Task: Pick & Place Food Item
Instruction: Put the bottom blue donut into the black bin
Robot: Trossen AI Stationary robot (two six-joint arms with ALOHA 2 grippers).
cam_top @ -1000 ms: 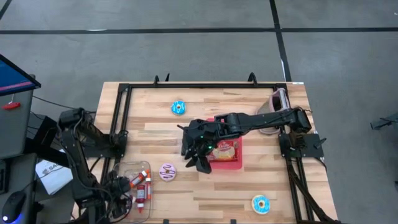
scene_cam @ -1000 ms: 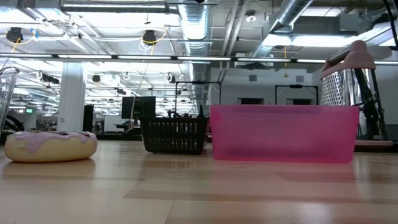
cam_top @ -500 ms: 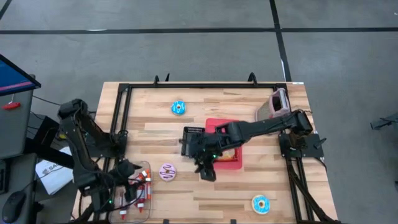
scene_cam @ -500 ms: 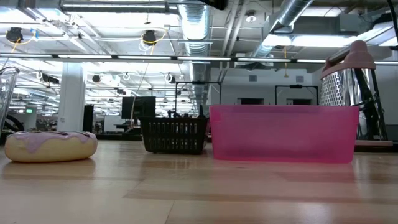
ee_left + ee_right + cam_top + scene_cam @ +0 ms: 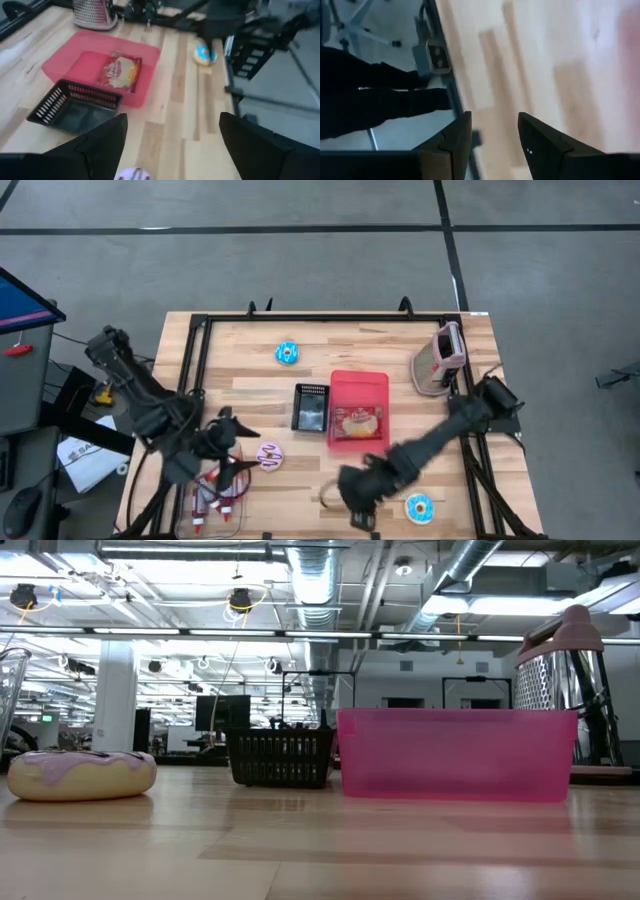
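Note:
A food packet [image 5: 358, 421] lies flat in the red bin [image 5: 372, 385] at mid-table; the left wrist view shows the packet [image 5: 122, 71] in the bin [image 5: 65, 62] too. A pink-iced donut [image 5: 270, 457] rests on the wood beside a clear container [image 5: 222, 492] holding red bottles. My left gripper [image 5: 238, 452] hovers open just left of that donut, its own view [image 5: 172, 145] showing nothing between the fingers. My right gripper [image 5: 353, 502] hangs open over the near edge, left of a blue donut [image 5: 419, 507]; its fingers [image 5: 492, 142] hold nothing.
A black basket [image 5: 311, 407] stands against the bin's left side. A second blue donut [image 5: 287, 352] lies toward the far edge, and a metal grater [image 5: 440, 360] stands at the far right. The low view shows the donut [image 5: 82, 773], basket [image 5: 280, 757] and bin [image 5: 455, 753], no gripper.
My right gripper has swung from over the basket and bin toward the table's near edge, sinking and turning. My left gripper has risen out of the clear container and moved toward the pink donut, tipping closer to level.

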